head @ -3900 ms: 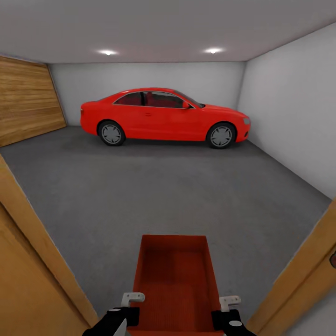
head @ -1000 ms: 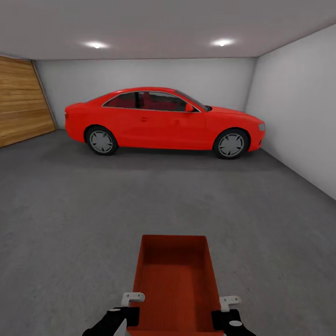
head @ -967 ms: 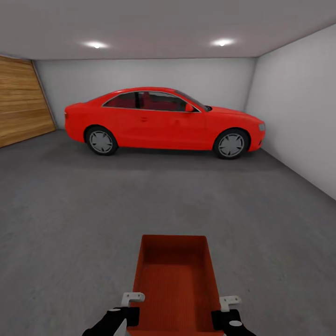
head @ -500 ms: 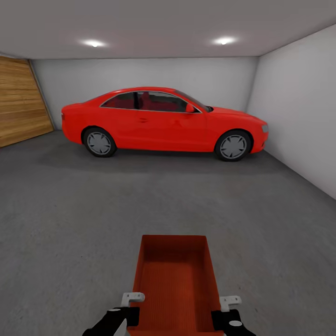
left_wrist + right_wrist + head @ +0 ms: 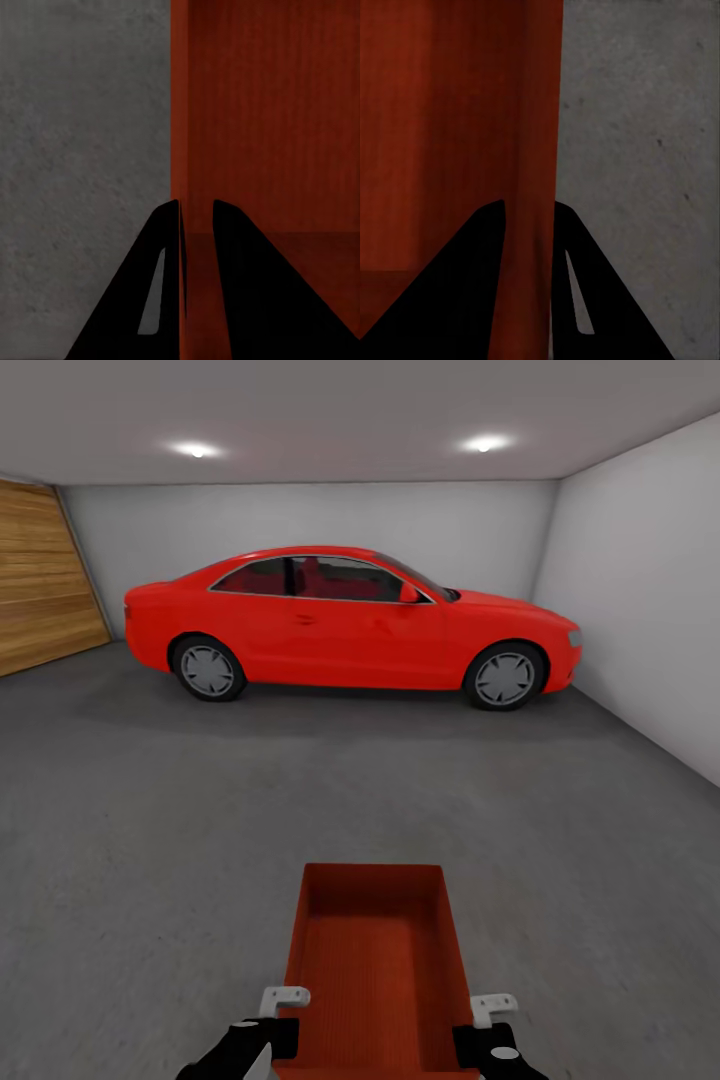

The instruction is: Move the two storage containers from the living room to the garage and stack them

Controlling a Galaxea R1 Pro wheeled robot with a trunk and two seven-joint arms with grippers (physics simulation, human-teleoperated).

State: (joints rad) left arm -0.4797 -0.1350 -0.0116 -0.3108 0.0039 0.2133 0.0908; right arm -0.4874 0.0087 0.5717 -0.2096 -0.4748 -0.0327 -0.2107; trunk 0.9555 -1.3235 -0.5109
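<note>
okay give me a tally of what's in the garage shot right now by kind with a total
Storage container: 1
Red car: 1
Ceiling lights: 2
Grippers, left gripper and right gripper: 2
Total: 6

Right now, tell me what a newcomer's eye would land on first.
A bright red car parked side-on against the far white wall dominates the garage. In the foreground, an orange-red storage container is held above the grey concrete floor, with the left claw and right claw each clamped over a side wall.
</note>
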